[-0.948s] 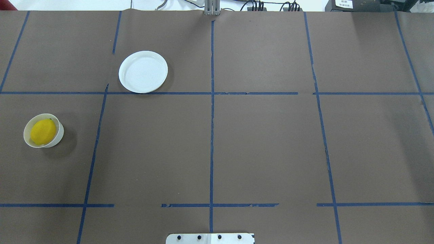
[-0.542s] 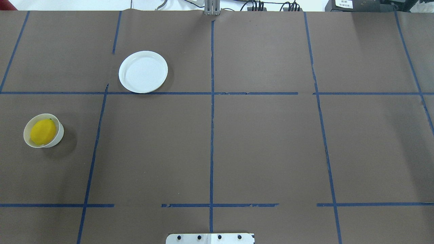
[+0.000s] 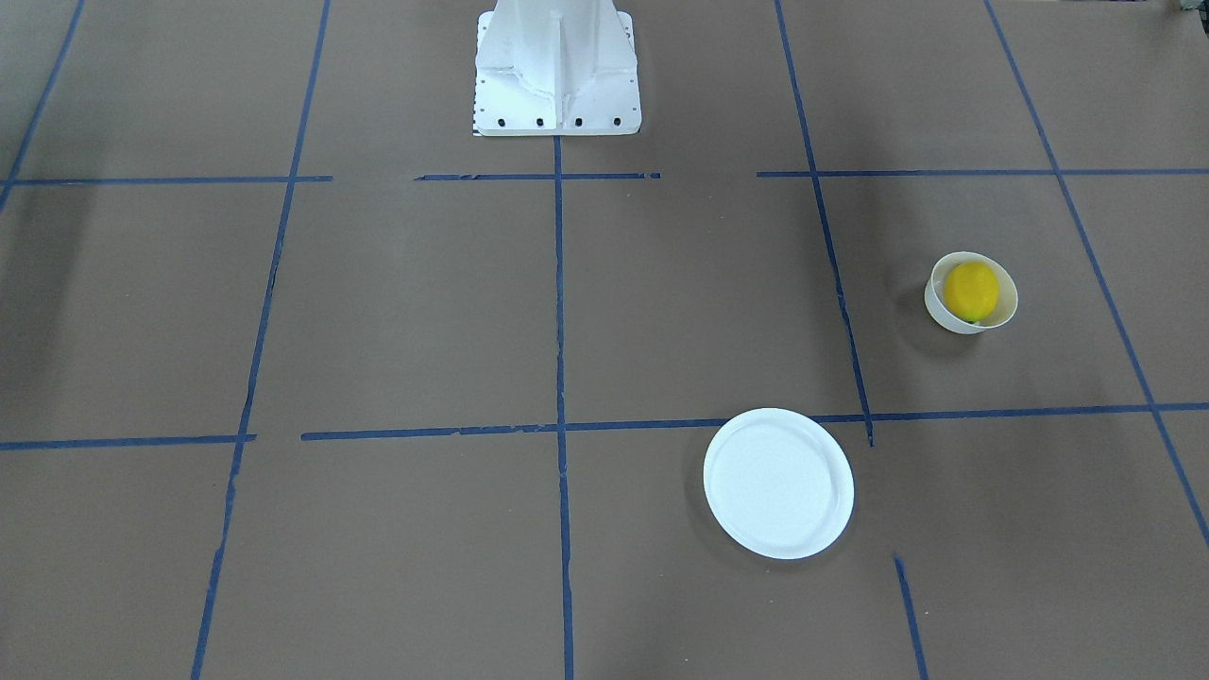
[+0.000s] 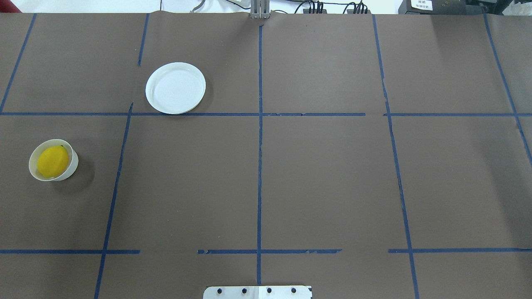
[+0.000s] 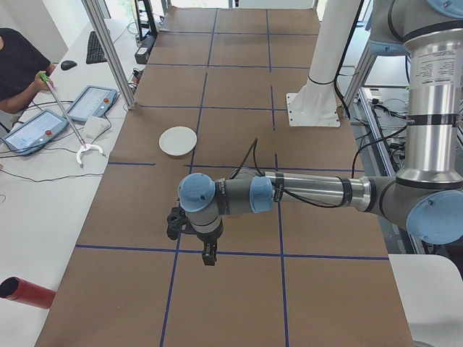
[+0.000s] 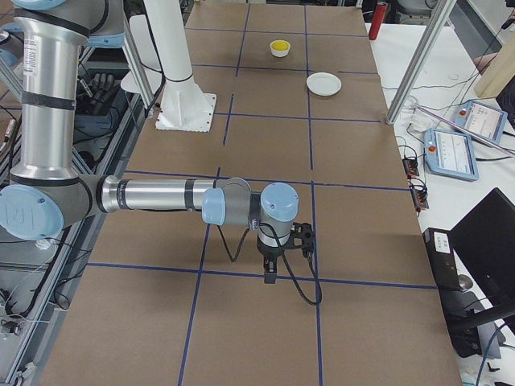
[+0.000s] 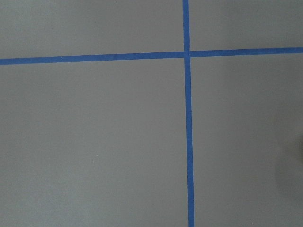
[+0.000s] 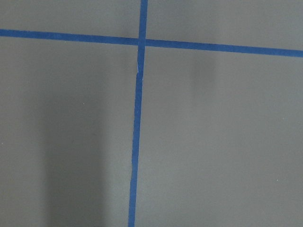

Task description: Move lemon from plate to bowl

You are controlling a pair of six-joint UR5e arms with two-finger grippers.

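While the lemon (image 4: 52,162) rests inside the bowl (image 4: 74,164), the plate (image 4: 175,88) lies well apart from both on the worktop (image 4: 332,174). Left pincer (image 5: 208,255) and right pincer (image 6: 270,275) point downward above the worktop; whether either is clenched cannot be told.

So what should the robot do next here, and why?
Probably nothing but stop: the lemon already sits inside the bowl and the plate is bare, so the job looks finished and another grab would only risk disturbing it.
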